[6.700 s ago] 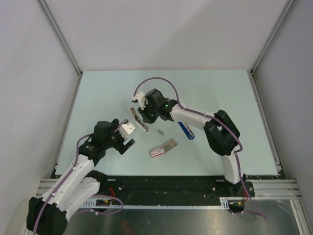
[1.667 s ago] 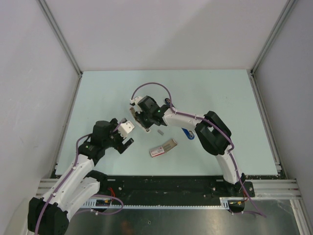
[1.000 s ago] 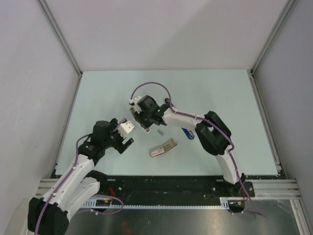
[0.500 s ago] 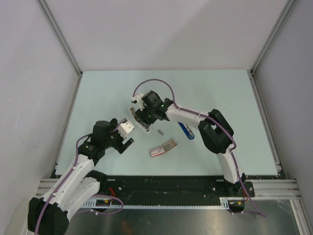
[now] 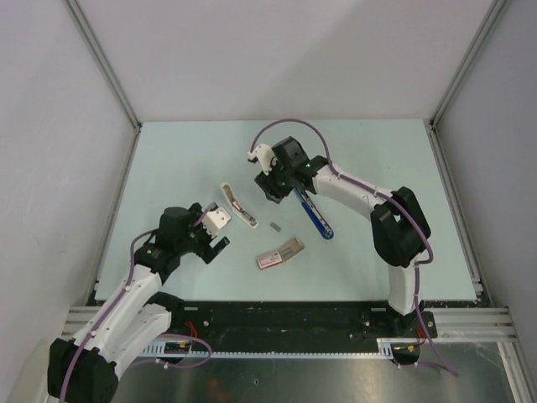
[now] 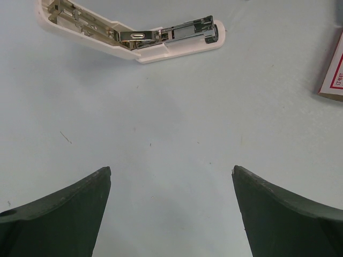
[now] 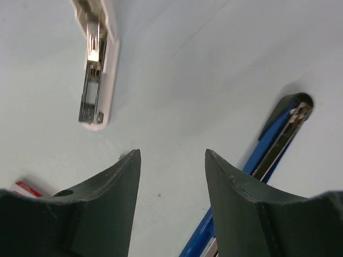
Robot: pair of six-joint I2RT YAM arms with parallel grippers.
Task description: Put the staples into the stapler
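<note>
Pale green table (image 5: pixel 185 159) carries four separate items: white stapler (image 5: pixel 237 206) lying open, blue stapler (image 5: pixel 316 219), small grey strip (image 5: pixel 275 225) between them, pink-and-white box (image 5: pixel 279 253) nearer the arms.

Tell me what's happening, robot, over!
Left fingers open, empty. Right fingers open, empty. Blue stapler on table, not held. White stapler and staple box lie nearby.

Left tool (image 6: pixel 171 170): jaws wide, bare table (image 6: pixel 171 123) between them and ahead. White stapler (image 6: pixel 134 35) lies across the far path, and a box (image 6: pixel 335 72) corner pokes in at the right edge.

Right tool (image 7: pixel 172 160): gap free, table below. White stapler up-left, blue stapler (image 7: pixel 270 142) just beside the right finger.

Far half of the table is bare. Walls (image 5: pixel 50 168) shut in both sides.
</note>
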